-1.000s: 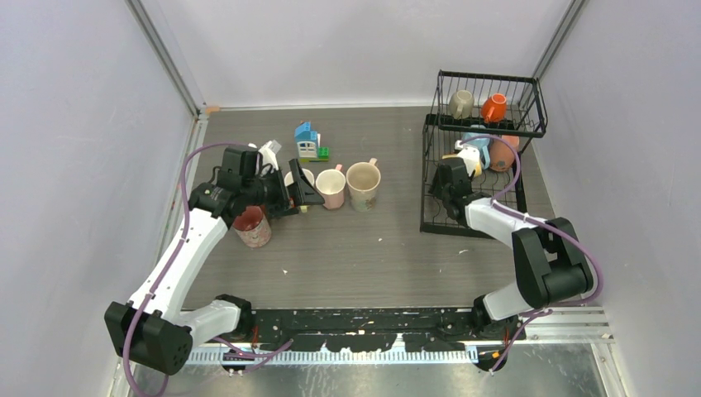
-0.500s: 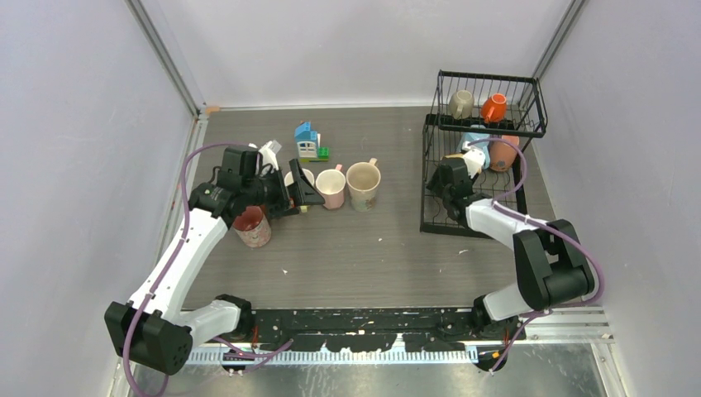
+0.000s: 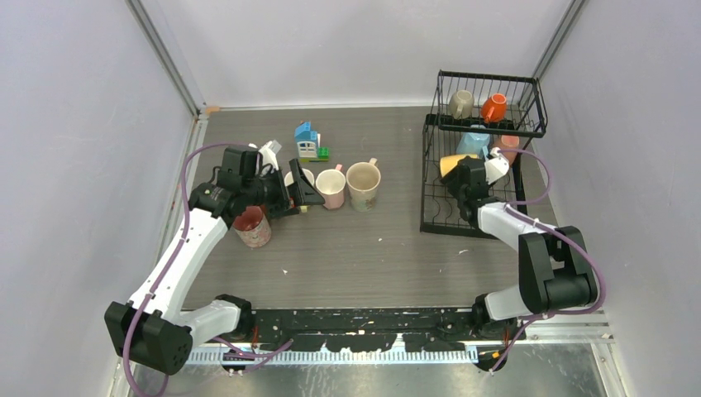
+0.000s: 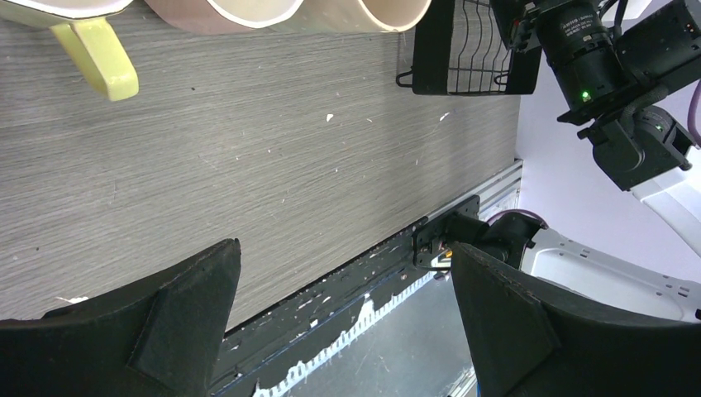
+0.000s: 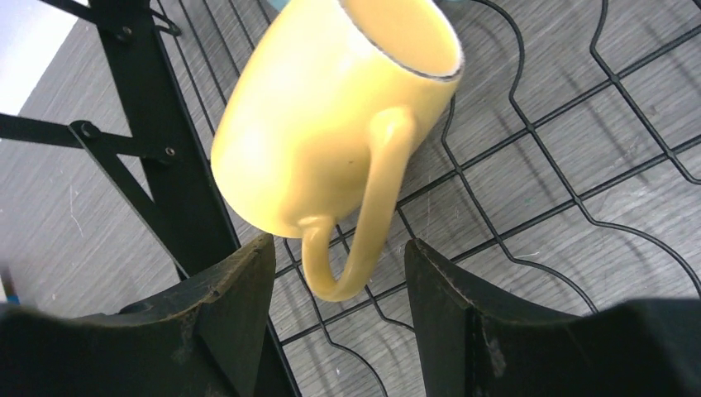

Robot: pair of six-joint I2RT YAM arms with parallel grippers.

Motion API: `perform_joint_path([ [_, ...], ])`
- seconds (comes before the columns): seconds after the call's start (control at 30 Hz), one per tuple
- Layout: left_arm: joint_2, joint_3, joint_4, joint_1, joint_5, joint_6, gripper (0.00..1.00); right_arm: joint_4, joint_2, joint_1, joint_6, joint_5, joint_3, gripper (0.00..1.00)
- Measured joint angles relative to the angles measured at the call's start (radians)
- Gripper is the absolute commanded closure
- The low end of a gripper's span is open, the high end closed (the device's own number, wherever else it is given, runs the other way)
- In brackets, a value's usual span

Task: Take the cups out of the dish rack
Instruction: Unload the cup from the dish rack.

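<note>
Right pincer [image 5: 335,269] shifted right inside dish rack [image 5: 161,107], facing yellow cup [image 5: 322,124].

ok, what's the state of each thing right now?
dish rack: partly loaded
left gripper: open, empty
right gripper: open, straddling yellow mug handle
yellow mug: tilted, in dish rack's lower tier
orange mug: in dish rack's upper shelf
dark red mug: upright on table

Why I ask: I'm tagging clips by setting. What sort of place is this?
Probably a robotics lab test cell, not a kitchen: plain lilac walls box in a grey table, a left arm and right arm are bolted at its near edge, and the dish rack holds cups.
</note>
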Motion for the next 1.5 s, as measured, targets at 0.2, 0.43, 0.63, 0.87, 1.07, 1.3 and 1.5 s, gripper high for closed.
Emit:
perform_joint_path([
  [0.2, 0.002, 0.000, 0.000, 0.000, 0.002, 0.000, 0.00, 0.040, 0.004, -0.035, 0.053, -0.028, -0.015, 0.39],
  [0.43, 0.006, 0.000, 0.000, 0.000, 0.006, 0.000, 0.00, 0.173, 0.058, -0.071, 0.100, -0.088, -0.055, 0.50],
  [0.63, 0.014, 0.000, 0.000, 0.000, 0.006, 0.000, 0.00, 0.220, 0.080, -0.076, 0.124, -0.133, -0.069, 0.68],
  [0.87, 0.015, 0.000, 0.000, 0.000, 0.006, 0.000, 0.00, 0.234, 0.080, -0.076, 0.127, -0.161, -0.072, 0.81],
  [1.07, 0.016, 0.000, 0.000, 0.000, 0.006, 0.000, 0.00, 0.235, 0.080, -0.077, 0.112, -0.166, -0.074, 0.85],
  [1.3, 0.016, 0.000, 0.000, 0.000, 0.007, 0.000, 0.00, 0.284, 0.077, -0.083, 0.071, -0.201, -0.097, 0.89],
  [1.5, 0.016, 0.000, 0.000, 0.000, 0.007, 0.000, 0.00, 0.311, 0.055, -0.088, 0.034, -0.239, -0.115, 0.90],
])
